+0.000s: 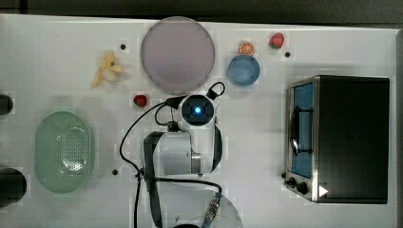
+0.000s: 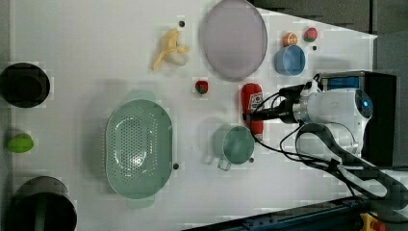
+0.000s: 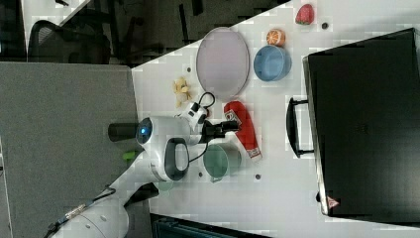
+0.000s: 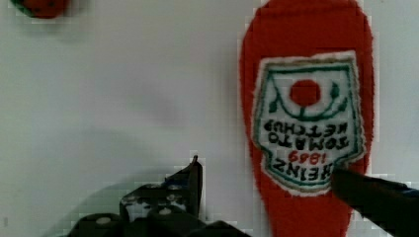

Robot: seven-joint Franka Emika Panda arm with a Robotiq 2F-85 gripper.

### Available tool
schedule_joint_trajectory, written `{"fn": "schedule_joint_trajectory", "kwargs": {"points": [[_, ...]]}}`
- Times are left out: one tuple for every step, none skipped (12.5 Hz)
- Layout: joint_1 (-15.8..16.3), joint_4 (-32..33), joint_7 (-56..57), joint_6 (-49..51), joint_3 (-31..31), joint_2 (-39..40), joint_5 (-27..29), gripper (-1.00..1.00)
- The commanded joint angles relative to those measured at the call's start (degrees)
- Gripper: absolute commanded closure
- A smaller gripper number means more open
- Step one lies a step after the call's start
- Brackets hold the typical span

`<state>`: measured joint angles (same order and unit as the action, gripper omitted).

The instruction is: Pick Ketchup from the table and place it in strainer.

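The Ketchup (image 4: 306, 118) is a flat red bottle shape with a white Heinz label, lying on the white table. In the left view the Ketchup (image 2: 251, 96) lies between the green cup (image 2: 234, 144) and the grey plate (image 2: 234, 38). My gripper (image 4: 281, 190) hangs open just above its near part. One finger (image 4: 190, 182) stands off to one side and the other finger (image 4: 375, 195) overlaps the opposite edge. The gripper (image 2: 251, 115) holds nothing. The strainer (image 2: 138, 147), a mint-green oval basket, stands apart on the left view's left, past the cup.
A strawberry (image 2: 201, 87) lies close to the bottle's far end. A banana (image 1: 107, 69), a blue bowl (image 1: 243, 70), an orange slice (image 1: 246, 48) and another strawberry (image 1: 276, 40) lie along the far side. A black toaster oven (image 1: 340, 137) fills the top view's right.
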<state>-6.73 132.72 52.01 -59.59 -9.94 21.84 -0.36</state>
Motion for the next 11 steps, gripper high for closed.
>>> {"fn": "schedule_joint_trajectory", "kwargs": {"points": [[-0.20, -0.35, 2.73, -3.63, 0.60, 1.95, -0.22, -1.00], [-0.19, -0.26, 2.75, -4.92, 0.65, 2.32, -0.22, -1.00], [-0.16, -0.15, 2.75, -5.22, 0.66, 2.58, -0.23, -1.00], [-0.15, 0.01, 2.71, -5.21, 0.66, 2.71, -0.23, -1.00], [-0.15, 0.16, 2.75, -5.30, 0.67, 2.88, -0.23, -1.00], [-0.14, 0.39, 2.75, -5.36, 0.69, 2.94, -0.23, -1.00], [-0.13, 0.45, 2.47, -5.63, 0.87, 3.15, -0.24, -1.00], [-0.11, 0.37, 2.49, -5.89, 0.87, 3.31, -0.29, -0.92], [0.00, 0.05, 2.46, -5.88, 0.63, 3.25, -0.29, -0.69], [0.17, -0.10, 2.47, -5.85, 0.70, 3.25, -0.29, -0.43], [0.19, -0.24, 2.47, -5.78, 0.65, 2.88, -0.29, -0.23]]}}
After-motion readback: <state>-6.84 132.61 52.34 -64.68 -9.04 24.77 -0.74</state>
